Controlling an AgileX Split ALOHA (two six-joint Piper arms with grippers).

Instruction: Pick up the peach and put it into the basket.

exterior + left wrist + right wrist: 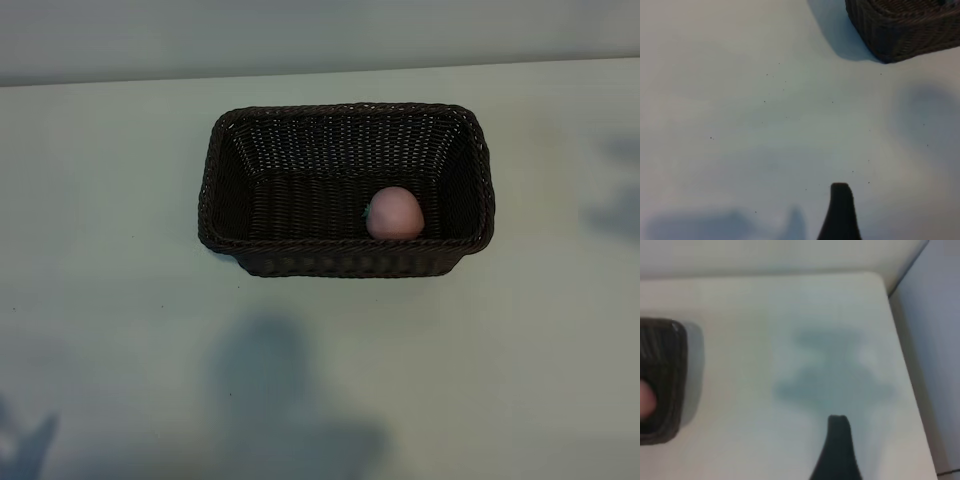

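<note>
Pale desk (120, 250), bearing a dark wicker basket (345, 260) near the middle. Inside it, by the near wall, toward the right: pink peach (394, 214). Left gripper (840, 210) and right gripper (837, 447) both wide open, empty, above bare desk.

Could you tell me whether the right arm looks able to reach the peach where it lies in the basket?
Probably yes: the peach lies uncovered in the open-topped basket, toward its right end, and nothing stands over it.

Soft, dim light leaves blurred grey shadows across the table (120, 300) (the right wrist view is out of focus)
</note>
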